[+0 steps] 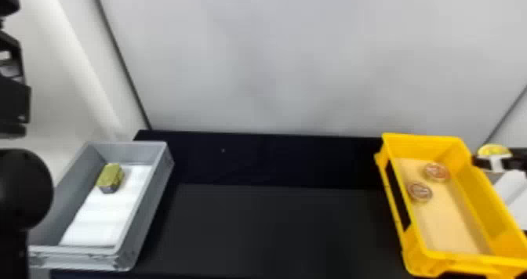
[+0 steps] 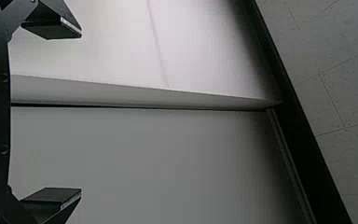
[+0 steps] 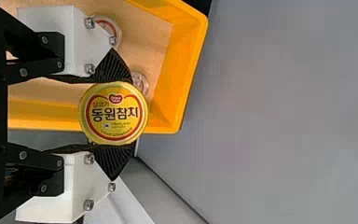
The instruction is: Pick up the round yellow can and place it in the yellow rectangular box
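The right claw [image 1: 497,160] is clamped on the round yellow can [image 3: 113,113], which sits between its two black fingers [image 3: 114,67], touching both. In the head view, the can shows by the yellow box's [image 1: 480,196] right-hand wall.

From here I see a gray bin [image 1: 149,203], with a white liner [image 1: 100,225] and a small yellow-green block [image 1: 111,176] in its far half. Right of the bin spreads the black desk [image 1: 274,227]; behind it, my view meets a pale wall [image 1: 274,62]. Well apart to its right lie two round discs [image 1: 419,191].
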